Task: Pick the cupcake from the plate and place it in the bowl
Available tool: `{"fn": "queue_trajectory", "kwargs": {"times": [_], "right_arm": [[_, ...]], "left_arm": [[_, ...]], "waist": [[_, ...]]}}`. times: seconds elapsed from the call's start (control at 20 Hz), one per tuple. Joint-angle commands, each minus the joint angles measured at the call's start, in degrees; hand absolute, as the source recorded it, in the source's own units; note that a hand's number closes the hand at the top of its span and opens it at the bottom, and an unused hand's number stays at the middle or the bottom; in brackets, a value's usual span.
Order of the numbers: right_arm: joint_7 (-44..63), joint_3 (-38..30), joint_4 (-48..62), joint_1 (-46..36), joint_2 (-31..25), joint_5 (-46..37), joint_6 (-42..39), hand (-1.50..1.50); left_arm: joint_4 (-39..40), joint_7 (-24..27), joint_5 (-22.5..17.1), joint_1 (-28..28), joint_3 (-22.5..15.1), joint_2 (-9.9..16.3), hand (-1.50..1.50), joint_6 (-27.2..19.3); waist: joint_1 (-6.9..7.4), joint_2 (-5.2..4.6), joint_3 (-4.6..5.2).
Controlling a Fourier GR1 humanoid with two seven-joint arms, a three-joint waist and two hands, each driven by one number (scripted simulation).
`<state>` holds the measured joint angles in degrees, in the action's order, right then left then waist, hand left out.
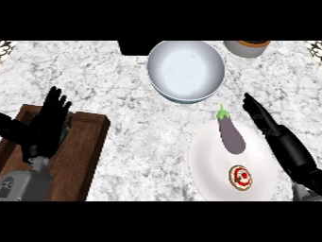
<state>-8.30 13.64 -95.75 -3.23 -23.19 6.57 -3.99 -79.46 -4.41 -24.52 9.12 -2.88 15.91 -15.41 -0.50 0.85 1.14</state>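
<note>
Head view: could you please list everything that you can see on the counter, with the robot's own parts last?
Counter: one, white-and-grey marble, fills the view.
Bowl: one, pale blue-grey, top centre.
Plate: one, white, lower right.
Eggplant: one, purple with green stem, on the plate's upper part.
Cupcake: one, white top with red, on the plate's lower part.
Wooden tray: one, dark brown, lower left.
Container: one, grey with brown rim, top edge, cut off.
Dark object: one, black, top edge, unclear.
Left hand: black, open, over the tray.
Right hand: black, fingers straight, at the plate's right edge.
</note>
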Motion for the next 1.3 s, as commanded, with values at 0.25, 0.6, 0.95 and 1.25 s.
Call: {"fn": "queue_trajectory", "kwargs": {"times": [0.25, 0.6, 0.95, 1.25], "right_arm": [[1.06, 22.28, -9.32, -1.84, 8.09, 12.44, -20.98, -1.50], [-17.90, 19.99, -24.90, 18.20, -1.26, -15.73, -3.23, -1.50], [-13.55, 4.17, -37.03, 20.97, -15.73, -17.91, -5.48, -1.50], [-1.72, -10.07, -43.43, 23.28, -26.48, -13.10, -12.49, -1.50]], "left_arm": [[-4.49, 6.85, 7.16, 7.85, 2.17, 9.48, 0.00, 1.85], [-2.92, 9.87, 5.92, 3.93, 6.00, 10.78, 0.00, 4.84], [-4.92, 9.15, 5.40, 2.44, 7.07, 11.31, 0.00, 6.13], [-7.07, 6.52, 6.95, 3.23, 6.16, 10.71, 0.00, 3.93]], "waist": [[4.38, -0.85, -1.32], [-0.86, -0.53, -1.17], [-0.69, -0.61, -1.08], [-0.60, -0.64, -1.08]]}}
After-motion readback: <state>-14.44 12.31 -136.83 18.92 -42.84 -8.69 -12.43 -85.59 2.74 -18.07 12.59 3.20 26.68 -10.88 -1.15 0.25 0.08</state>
